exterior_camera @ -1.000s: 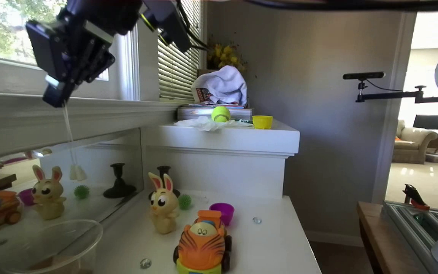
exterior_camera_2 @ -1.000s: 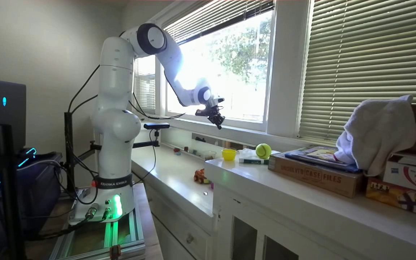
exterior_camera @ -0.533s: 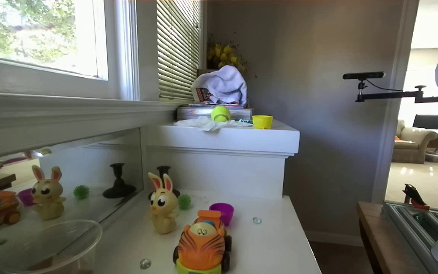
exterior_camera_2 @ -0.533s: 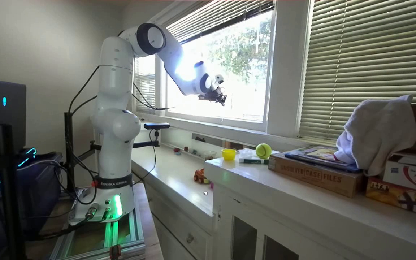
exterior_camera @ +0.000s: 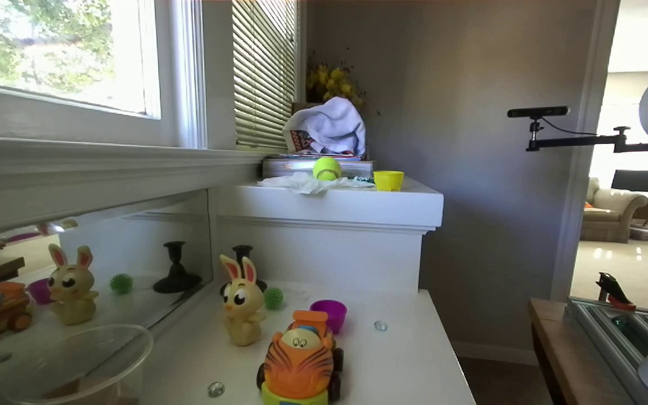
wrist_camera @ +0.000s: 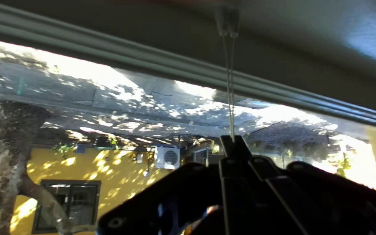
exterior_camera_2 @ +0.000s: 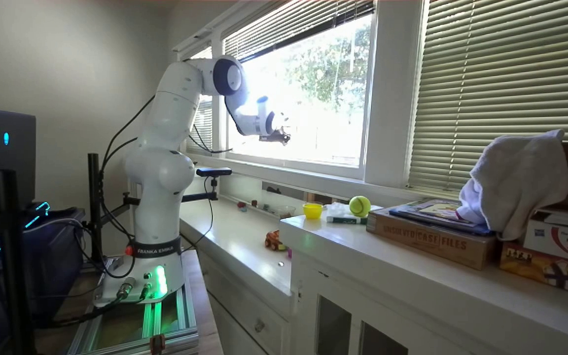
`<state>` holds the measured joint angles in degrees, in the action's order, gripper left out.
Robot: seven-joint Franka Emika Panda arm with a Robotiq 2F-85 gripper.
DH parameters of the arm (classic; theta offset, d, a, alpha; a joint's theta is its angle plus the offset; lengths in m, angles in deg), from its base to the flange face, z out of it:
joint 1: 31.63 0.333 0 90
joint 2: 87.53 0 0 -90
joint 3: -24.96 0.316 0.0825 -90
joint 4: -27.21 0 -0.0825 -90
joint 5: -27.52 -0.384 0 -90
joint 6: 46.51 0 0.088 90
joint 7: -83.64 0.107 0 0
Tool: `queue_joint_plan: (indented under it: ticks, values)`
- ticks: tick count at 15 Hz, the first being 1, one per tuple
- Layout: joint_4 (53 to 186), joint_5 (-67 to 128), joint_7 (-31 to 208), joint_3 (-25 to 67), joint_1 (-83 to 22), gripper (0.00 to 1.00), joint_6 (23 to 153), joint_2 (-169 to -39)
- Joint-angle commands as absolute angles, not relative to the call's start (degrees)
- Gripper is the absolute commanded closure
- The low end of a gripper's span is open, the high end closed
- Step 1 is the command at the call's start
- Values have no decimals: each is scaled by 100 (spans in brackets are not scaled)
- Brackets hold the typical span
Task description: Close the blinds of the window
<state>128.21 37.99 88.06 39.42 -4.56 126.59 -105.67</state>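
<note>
Blinds [exterior_camera_2: 205,121] are hanging lowered across the narrow window [exterior_camera_2: 204,106], the robot arm [exterior_camera_2: 165,128] partly blocking them.

In the wrist view, the gripper [wrist_camera: 234,147] is clenching a thin two-stranded cord [wrist_camera: 232,114] at its fingertips [wrist_camera: 227,148], and the cord is running straight to two blurred pale tassels [wrist_camera: 234,26]. In an exterior view it is hovering before the wide pane [exterior_camera_2: 323,98], where raised slats [exterior_camera_2: 299,29] are covering just the top; further lowered slats [exterior_camera_2: 506,74] are hanging beyond the white post [exterior_camera_2: 392,93]. On the lower surface [exterior_camera: 397,365], a rabbit figure [exterior_camera: 242,315] is standing upright near a spiky green ball [exterior_camera: 273,298], and an orange toy car [exterior_camera: 300,368] is sitting before a purple cup [exterior_camera: 331,315]. On the upper surface [exterior_camera: 358,211], a tennis ball [exterior_camera: 327,169] is resting beside a crumpled white sheet [exterior_camera: 296,183], near a yellow cup [exterior_camera: 388,180].
</note>
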Motion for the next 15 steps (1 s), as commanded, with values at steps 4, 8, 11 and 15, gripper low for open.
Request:
queue_joint_plan:
  ticks: [4, 8, 11, 15]
  values:
    - [10904, 3685, 7815, 4636, -253, 100, 11956, -12310]
    - [10265, 3655, 7426, 4806, -144, 100, 11519, -12797]
    - [10091, 3636, 7164, 4931, -75, 100, 11171, -12878]
    - [10065, 3545, 6713, 5248, -62, 100, 10937, -12894]
